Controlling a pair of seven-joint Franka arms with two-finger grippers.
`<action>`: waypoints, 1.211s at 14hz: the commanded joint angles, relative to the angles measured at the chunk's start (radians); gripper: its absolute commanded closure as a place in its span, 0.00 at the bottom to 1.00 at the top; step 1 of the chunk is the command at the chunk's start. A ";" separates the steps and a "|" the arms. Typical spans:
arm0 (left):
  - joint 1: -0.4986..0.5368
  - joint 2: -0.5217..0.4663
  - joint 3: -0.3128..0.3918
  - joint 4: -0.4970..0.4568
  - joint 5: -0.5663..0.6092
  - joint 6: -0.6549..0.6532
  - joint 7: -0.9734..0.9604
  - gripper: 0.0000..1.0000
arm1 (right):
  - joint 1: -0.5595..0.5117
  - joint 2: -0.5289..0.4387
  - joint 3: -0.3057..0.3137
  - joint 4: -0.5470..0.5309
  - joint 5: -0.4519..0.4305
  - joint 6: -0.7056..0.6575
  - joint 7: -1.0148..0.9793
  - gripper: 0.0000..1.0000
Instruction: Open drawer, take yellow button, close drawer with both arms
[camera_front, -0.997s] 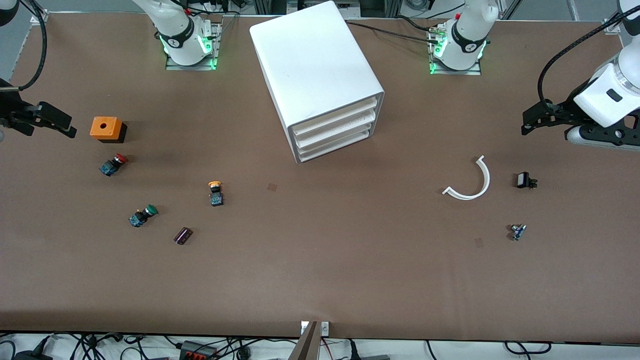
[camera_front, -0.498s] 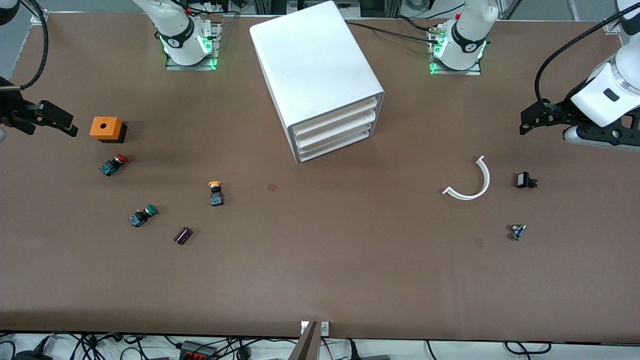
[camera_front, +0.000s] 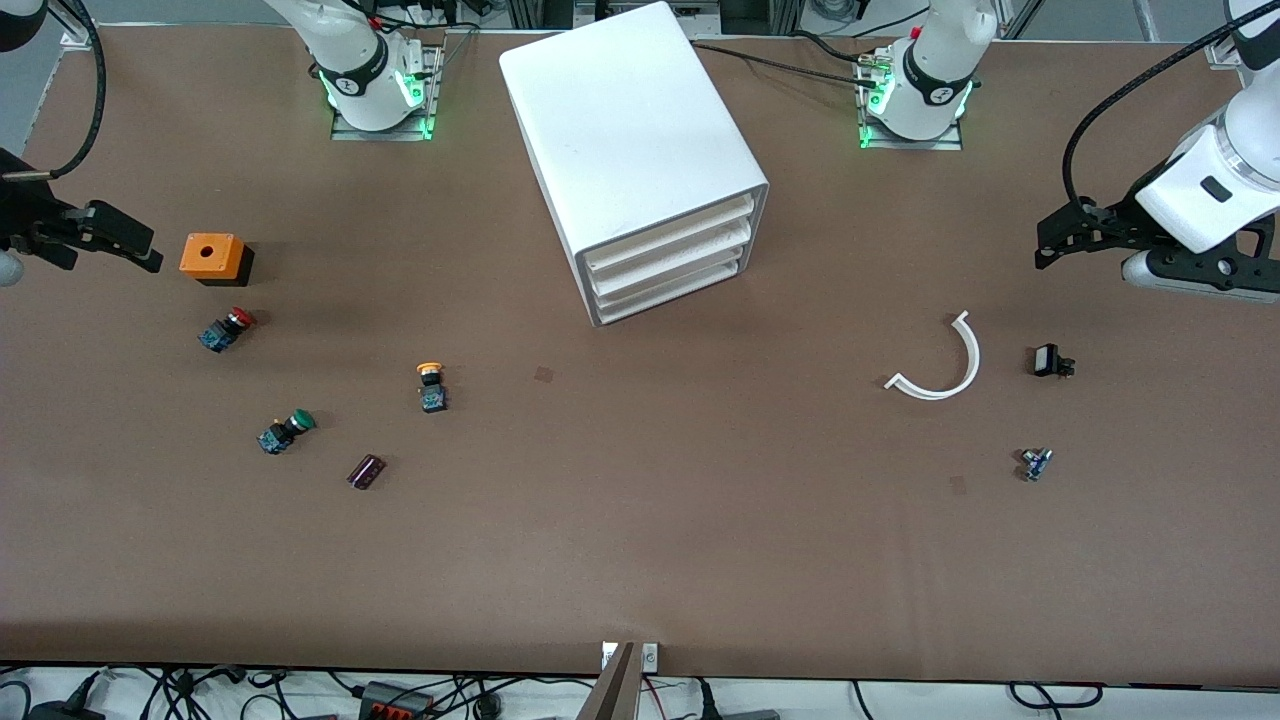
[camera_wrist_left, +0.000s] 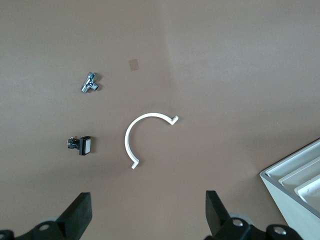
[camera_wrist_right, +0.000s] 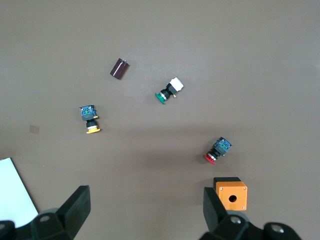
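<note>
This is a robotics lab. Two arm bases (camera_front: 378, 85) are bolted to a brown table (camera_front: 640, 560). Cables (camera_front: 400, 695) tangle along its edge.

The wide, shallow white plastic drawer (camera_front: 672, 232) sits shut, topmost in its boxy white cabinet (camera_front: 630, 130). The small orange-yellow-capped push button (camera_front: 432, 386) with black-and-blue body lies on the brown counter (camera_front: 640, 520), nearer the front camera, toward the right arm's end.

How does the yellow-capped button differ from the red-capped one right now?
The yellow-capped button lies nearer the cabinet; the red-capped button lies beside the orange box. The yellow one's cap points toward the robots' bases; the red one's points slantwise. Both have blue-and-black bodies and lie on the table.
</note>
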 joint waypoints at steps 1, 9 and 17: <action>0.001 -0.003 -0.007 0.009 0.009 -0.001 0.008 0.00 | -0.002 -0.006 0.001 0.002 -0.004 -0.014 -0.004 0.00; 0.001 -0.003 -0.007 0.009 0.009 -0.001 0.008 0.00 | -0.005 -0.004 0.001 -0.002 -0.014 -0.048 -0.014 0.00; 0.001 -0.003 -0.008 0.010 0.009 -0.001 0.008 0.00 | -0.014 -0.057 0.001 -0.071 -0.015 -0.019 -0.023 0.00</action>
